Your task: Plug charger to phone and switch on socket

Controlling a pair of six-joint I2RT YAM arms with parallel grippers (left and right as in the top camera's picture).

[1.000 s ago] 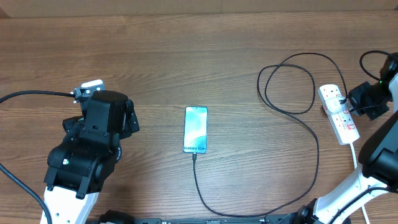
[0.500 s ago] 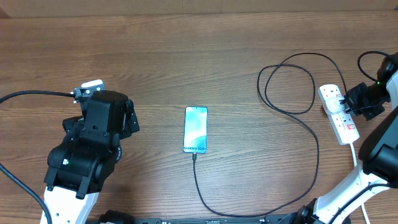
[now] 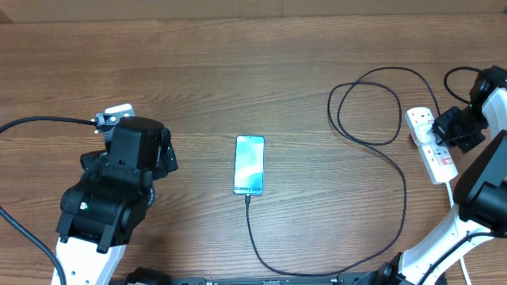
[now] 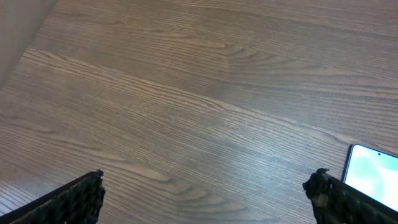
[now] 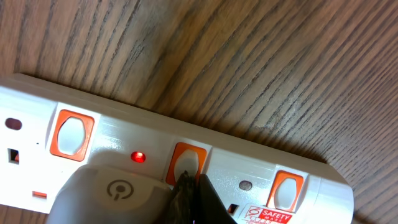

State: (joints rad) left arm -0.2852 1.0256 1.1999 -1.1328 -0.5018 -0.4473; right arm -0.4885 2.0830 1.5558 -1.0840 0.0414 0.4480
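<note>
The phone (image 3: 249, 165) lies flat mid-table, blue screen up; its corner shows in the left wrist view (image 4: 373, 171). The thin black charger cable (image 3: 380, 158) runs from the phone's near end, loops right, and ends at the white socket strip (image 3: 437, 162). In the right wrist view the strip (image 5: 124, 134) has orange-framed switches, a lit red lamp (image 5: 138, 156) and a white plug adapter (image 5: 112, 193). My right gripper (image 5: 191, 186) is shut, its tips pressed on the middle switch (image 5: 189, 158). My left gripper (image 4: 208, 193) is open and empty, left of the phone.
The strip's white lead (image 3: 453, 198) runs toward the near edge. A black base cable (image 3: 40, 120) enters from the left. The right arm's white links (image 3: 444, 237) stand at the near right corner.
My right gripper has shifted slightly down and left over the strip. The left arm, phone and cable have not moved.
</note>
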